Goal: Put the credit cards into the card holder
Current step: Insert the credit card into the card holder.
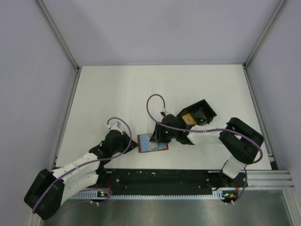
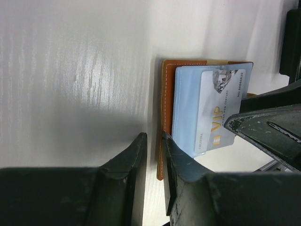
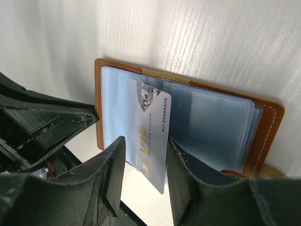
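Observation:
The card holder (image 1: 141,143) lies open on the table, brown leather (image 3: 270,127) with pale blue clear sleeves (image 3: 211,122). A pale grey credit card marked VIP (image 3: 150,127) sits partly in a sleeve, its lower end sticking out over the table. My right gripper (image 3: 146,140) is open, a finger on each side of this card's free end, with a gap on the left side. My left gripper (image 2: 154,136) stands at the holder's left edge (image 2: 165,94), jaws narrowly apart, its right finger (image 2: 178,162) over the brown border. The VIP card (image 2: 221,108) shows there too.
A black open-frame box (image 1: 201,111) stands behind the right arm with a tan-gold card (image 1: 187,117) in it. The right gripper's fingers (image 2: 268,129) cross the left wrist view. A black rail (image 1: 155,179) runs along the near table edge; grey walls enclose the table.

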You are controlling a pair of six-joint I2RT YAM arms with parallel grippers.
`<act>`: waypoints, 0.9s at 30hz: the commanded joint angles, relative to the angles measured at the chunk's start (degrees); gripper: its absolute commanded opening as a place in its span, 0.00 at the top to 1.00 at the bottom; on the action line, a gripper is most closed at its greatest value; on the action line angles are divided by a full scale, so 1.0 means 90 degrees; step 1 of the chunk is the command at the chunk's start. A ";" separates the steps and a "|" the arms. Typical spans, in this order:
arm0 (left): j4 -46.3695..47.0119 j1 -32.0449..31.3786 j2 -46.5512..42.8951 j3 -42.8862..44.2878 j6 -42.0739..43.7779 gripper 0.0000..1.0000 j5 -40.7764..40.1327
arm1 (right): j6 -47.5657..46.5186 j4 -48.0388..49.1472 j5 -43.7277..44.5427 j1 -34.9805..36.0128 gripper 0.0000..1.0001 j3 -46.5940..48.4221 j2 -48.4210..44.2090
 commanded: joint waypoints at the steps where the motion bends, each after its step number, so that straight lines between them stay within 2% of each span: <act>1: 0.0299 -0.0021 0.0082 -0.0037 0.0092 0.78 0.0111 | -0.0241 -0.0361 0.0143 0.0093 0.64 0.0295 0.0103; 3: 0.0485 -0.0031 0.0131 -0.0057 0.0092 0.82 0.0208 | -0.0270 -0.0469 0.0144 0.0152 0.69 0.0382 0.0142; 8: 0.0837 -0.0021 0.0355 -0.0047 0.0102 0.89 0.0413 | -0.0232 -0.0431 -0.0080 0.0269 0.68 0.0568 0.0376; 17: 0.1101 -0.0021 0.0473 -0.0096 0.0043 0.95 0.0550 | -0.0348 -0.0693 -0.0256 0.0484 0.63 0.1007 0.0552; 27: 0.1130 -0.0031 0.0395 -0.0135 0.0024 0.97 0.0550 | -0.0612 -0.1172 -0.0354 0.0689 0.64 0.1496 0.0758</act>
